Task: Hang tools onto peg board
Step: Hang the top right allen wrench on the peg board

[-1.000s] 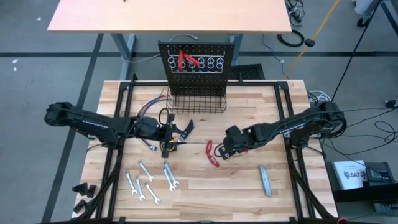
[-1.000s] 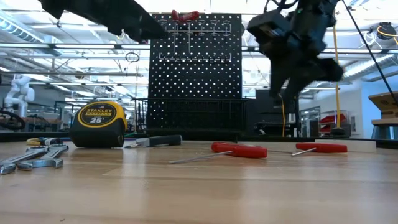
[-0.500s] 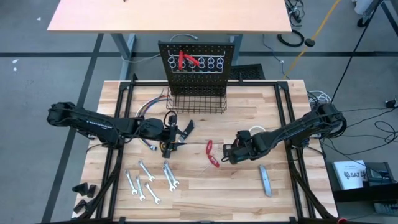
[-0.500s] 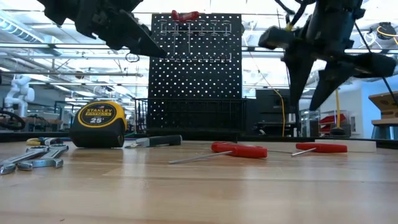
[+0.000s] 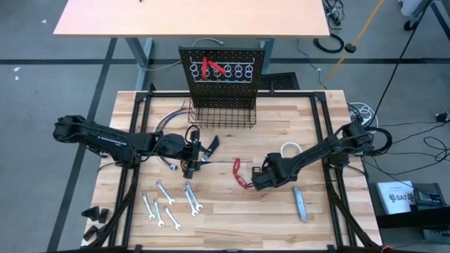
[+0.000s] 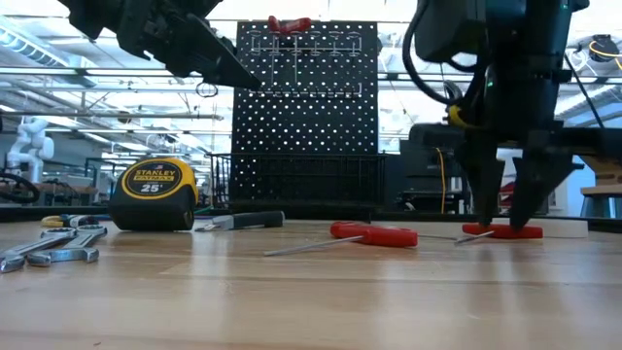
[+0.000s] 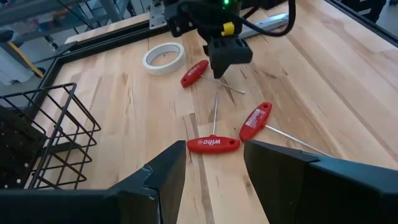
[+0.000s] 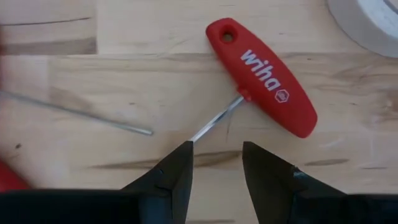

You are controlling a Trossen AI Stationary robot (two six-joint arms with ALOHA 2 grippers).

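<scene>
A red T-handle tool [image 8: 264, 78] lies flat on the wooden table, and its thin shaft [image 8: 214, 121] runs toward my right gripper [image 8: 216, 163]. That gripper is open and points down, its fingertips low over the shaft's free end [image 7: 227, 59]. Two more red T-handle tools [image 7: 213, 144] [image 7: 255, 121] lie beside it. My left gripper [image 7: 214, 171] hangs open above the table, left of them, with nothing in it. The black peg board [image 5: 225, 67] stands at the far edge with red tools [image 5: 209, 68] in its rings.
A wire basket [image 5: 223, 112] sits at the board's foot. A yellow tape measure [image 6: 154, 194], a black-handled knife [image 6: 255, 221] and silver wrenches [image 5: 169, 204] lie on the left. A white tape roll [image 7: 164, 56] and a grey bar [image 5: 300, 204] lie on the right.
My right gripper has come down toward the table and its near edge and has rolled its wrist. Its fingers now point down over the red tool's shaft. The tools on the table have not moved.
</scene>
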